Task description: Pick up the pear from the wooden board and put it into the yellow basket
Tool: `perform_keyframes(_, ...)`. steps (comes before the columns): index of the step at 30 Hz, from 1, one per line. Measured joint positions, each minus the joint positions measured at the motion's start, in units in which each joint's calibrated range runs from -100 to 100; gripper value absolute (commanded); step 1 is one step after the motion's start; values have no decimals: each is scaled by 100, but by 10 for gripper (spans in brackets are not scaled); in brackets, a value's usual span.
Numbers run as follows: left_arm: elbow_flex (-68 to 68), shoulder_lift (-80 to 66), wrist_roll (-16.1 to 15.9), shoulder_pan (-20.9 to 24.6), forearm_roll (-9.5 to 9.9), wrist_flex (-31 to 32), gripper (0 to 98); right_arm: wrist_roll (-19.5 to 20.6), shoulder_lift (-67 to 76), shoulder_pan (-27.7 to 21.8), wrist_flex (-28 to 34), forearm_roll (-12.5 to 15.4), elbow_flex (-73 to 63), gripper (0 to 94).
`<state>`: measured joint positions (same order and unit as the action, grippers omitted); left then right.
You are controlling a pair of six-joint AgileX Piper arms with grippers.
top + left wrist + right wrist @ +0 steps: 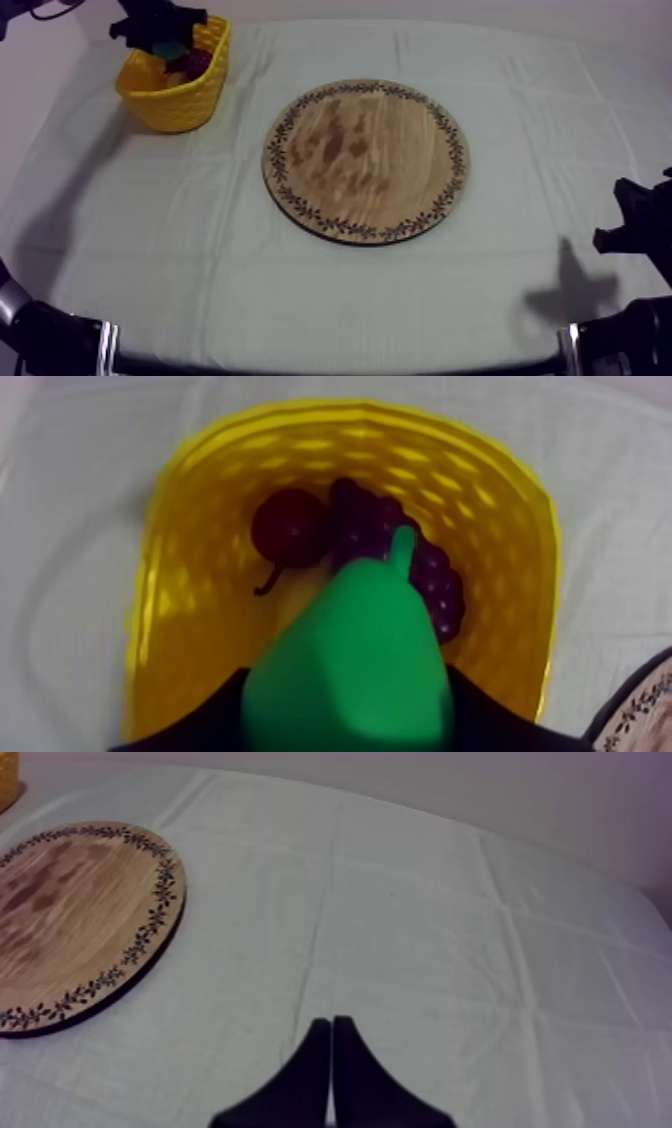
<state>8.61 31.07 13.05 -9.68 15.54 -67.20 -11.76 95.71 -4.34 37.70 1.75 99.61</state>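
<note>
Wooden board [366, 160] bare. My left gripper [168, 42] releases the pear [350, 666] over the yellow basket [200, 496], above grapes [430, 566] and a small red fruit [288, 526]. My right gripper [331, 1052]: fingers together.

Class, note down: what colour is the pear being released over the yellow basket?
The pear is bright green, clearest in the left wrist view.

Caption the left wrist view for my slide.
Left tool releases pear over yellow basket containing grapes and a small red fruit.
</note>
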Motion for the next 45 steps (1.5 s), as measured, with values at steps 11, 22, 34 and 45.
perform_keyframes(11,-584,-826,104,125,34,300,932,0,0,0,0,0,0,5)
perform_keyframes(22,-1549,-2126,55,334,26,1051,359,0,0,-3,8,0,0,5)
perform_keyframes(34,-3841,-4832,266,543,341,3017,6,0,0,-3,8,0,0,5)
perform_keyframes(45,-6296,-7696,698,615,493,3921,0,0,0,-3,8,0,0,5)
